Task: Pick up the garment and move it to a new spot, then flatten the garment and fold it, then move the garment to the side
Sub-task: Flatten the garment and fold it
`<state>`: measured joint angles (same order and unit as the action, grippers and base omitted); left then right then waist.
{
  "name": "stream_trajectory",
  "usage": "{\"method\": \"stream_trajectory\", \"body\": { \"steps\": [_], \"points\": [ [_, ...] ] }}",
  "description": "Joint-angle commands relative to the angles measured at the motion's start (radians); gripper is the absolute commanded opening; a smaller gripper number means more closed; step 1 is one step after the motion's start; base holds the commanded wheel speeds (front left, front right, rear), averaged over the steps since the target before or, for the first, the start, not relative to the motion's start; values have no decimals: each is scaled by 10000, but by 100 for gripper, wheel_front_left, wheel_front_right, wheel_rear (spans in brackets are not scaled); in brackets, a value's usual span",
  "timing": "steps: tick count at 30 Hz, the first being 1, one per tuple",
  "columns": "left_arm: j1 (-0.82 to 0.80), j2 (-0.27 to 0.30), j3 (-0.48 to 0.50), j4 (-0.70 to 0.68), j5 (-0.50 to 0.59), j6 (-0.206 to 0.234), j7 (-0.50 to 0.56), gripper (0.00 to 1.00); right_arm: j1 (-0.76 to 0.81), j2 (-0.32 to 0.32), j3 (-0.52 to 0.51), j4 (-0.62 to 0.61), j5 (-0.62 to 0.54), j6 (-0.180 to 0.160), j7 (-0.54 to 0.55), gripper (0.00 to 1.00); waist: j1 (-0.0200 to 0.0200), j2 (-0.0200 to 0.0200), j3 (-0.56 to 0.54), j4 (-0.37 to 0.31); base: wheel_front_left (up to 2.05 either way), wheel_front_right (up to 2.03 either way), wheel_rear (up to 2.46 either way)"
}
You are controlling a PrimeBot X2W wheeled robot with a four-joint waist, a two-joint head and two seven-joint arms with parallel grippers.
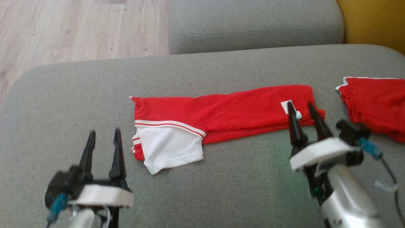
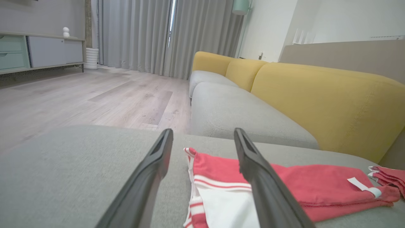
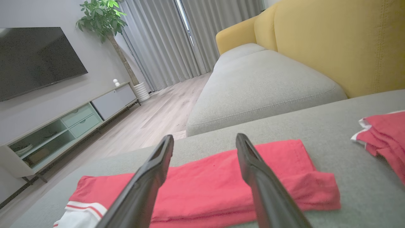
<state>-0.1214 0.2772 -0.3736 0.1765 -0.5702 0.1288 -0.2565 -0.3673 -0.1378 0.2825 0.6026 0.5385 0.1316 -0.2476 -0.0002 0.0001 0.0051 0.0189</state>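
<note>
- My two grippers both stand spread wide and empty: the left gripper hangs over bare cushion just left of the garment. The right gripper has its fingertips over the garment's right end, and I cannot tell whether they touch it.
- One folded red jersey garment with a white, red-striped sleeve lies flat on the near grey fabric sofa cushion, between my grippers.
- Its long axis runs left to right across the cushion. The white sleeve end is toward my left, and the end with one small white label is toward my right.
- My right finger partly covers the label.
- A second red garment with white trim lies apart to the right, cut off by the head view's edge.
- There are two grey cushions; the far one adjoins a yellow backrest.
</note>
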Motion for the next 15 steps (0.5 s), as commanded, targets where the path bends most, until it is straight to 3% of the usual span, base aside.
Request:
{"method": "stream_trajectory", "body": {
  "steps": [1,6,7,15],
  "points": [
    [-185,-101,760,-237,337,-156,-52,100,24,264,-122,-556,-336,-9,-129,100,2,-1,-38,-49,0,0,0],
    [472,-965,1833,-157,1208,-792,-52,100,1031,724,-899,-1327,-1268,-9,-137,100,2,-1,-25,-52,0,0,0],
    [543,-1229,2135,-127,1501,-1088,-52,100,1181,788,-1050,-1448,-1475,-9,-138,100,2,-1,23,-2,0,0,0],
    [193,-1779,2640,-71,2371,-1916,-52,100,452,842,-2116,-946,-2042,-9,-21,100,2,-1,627,351,0,0,0]
  ]
}}
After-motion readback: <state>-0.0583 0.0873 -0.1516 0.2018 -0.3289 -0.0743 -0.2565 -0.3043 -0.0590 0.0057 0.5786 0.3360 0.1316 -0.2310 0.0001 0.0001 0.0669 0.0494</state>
